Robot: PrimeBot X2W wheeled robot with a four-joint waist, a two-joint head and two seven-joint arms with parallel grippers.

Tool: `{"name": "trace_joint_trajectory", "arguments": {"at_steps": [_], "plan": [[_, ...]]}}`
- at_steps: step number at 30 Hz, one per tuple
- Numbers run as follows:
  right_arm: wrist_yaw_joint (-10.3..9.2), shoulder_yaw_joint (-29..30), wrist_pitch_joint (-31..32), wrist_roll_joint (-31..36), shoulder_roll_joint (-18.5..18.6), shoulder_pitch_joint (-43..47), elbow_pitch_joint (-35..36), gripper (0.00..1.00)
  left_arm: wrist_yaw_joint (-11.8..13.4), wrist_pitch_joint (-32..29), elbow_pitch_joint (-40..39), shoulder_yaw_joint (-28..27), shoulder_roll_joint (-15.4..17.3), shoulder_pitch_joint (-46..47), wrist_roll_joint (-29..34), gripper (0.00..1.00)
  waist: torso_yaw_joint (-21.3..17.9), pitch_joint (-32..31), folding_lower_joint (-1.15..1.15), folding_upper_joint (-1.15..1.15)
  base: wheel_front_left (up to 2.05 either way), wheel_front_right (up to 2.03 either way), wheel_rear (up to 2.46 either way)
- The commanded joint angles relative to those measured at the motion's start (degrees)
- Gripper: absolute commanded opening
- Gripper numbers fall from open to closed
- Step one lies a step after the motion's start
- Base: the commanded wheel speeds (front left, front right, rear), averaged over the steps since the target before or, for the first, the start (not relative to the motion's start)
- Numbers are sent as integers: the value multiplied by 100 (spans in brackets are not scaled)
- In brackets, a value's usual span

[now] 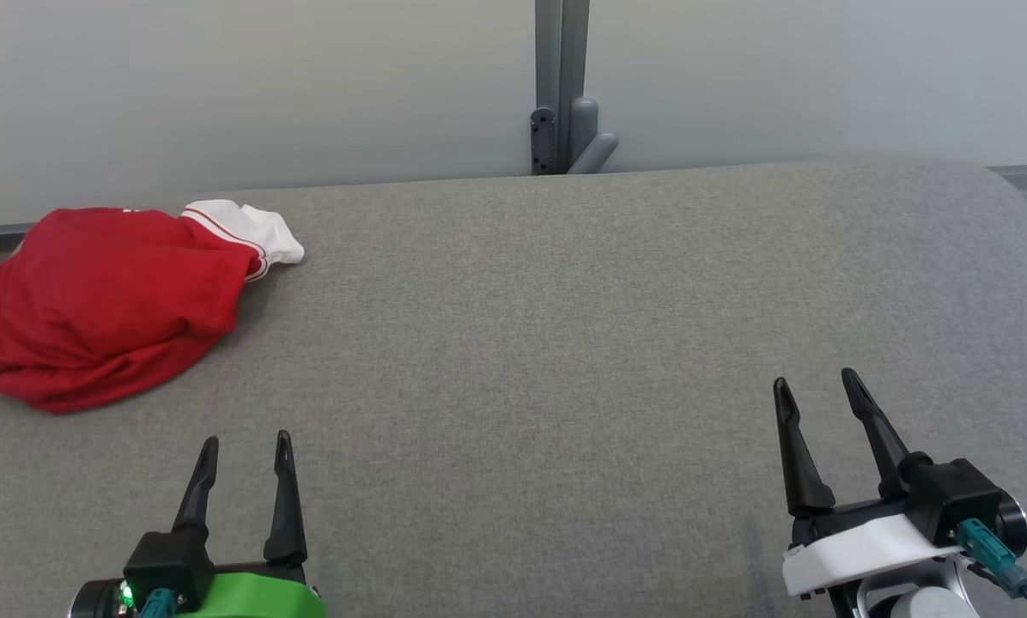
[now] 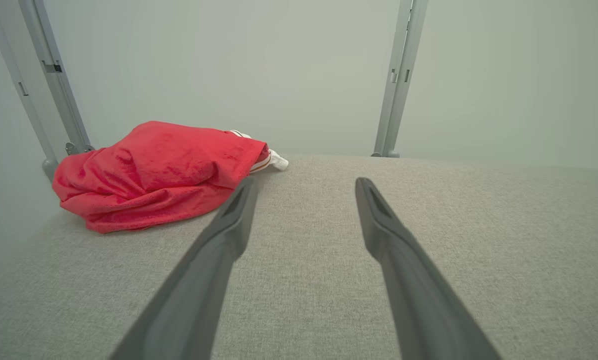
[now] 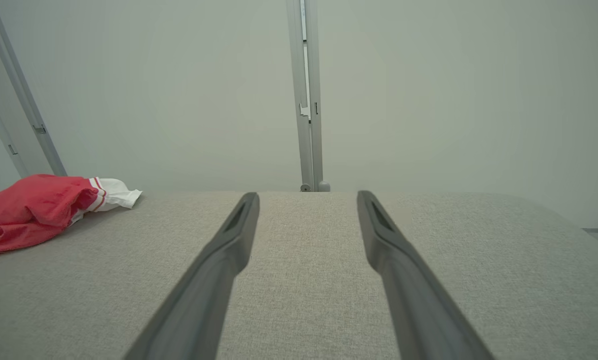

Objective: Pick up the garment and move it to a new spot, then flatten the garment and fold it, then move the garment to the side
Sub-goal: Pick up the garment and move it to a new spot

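Observation:
The garment is a crumpled red piece with a white, red-striped cuff, lying at the far left of the grey fabric surface. In the left wrist view the garment sits ahead and to the left of my left gripper; in the right wrist view the garment lies at the far left. My left gripper stands open at the lower left, a little short of the cloth. At the lower right my right gripper is open too, empty, far from the cloth.
A pale wall runs behind the surface, with a grey metal post and its bracket at the back middle. Another post stands behind the garment. The surface's back right corner is rounded.

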State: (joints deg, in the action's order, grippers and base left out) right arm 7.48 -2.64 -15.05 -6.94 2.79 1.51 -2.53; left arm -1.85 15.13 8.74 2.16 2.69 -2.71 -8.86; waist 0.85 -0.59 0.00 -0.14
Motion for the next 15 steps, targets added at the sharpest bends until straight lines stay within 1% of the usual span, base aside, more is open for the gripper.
{"name": "trace_joint_trajectory", "arguments": {"at_steps": [1, 6, 15], "plan": [[1, -7, -19, -16, 17, 71, 19, 100, 8, 5, 4, 7, 37, 45, 23, 100, 155, -5, 0, 14, 0, 0, 0], [1, -47, -19, -51, 17, 105, 44, 100, 29, 4, -11, 3, 36, 75, 60, 100, 671, -15, 0, 14, 0, 0, 0], [1, -119, -19, -120, 18, 116, 38, 100, 8, 4, -16, -231, 33, -58, 171, 100, 1912, -45, 0, 14, 0, 0, 0]]}}
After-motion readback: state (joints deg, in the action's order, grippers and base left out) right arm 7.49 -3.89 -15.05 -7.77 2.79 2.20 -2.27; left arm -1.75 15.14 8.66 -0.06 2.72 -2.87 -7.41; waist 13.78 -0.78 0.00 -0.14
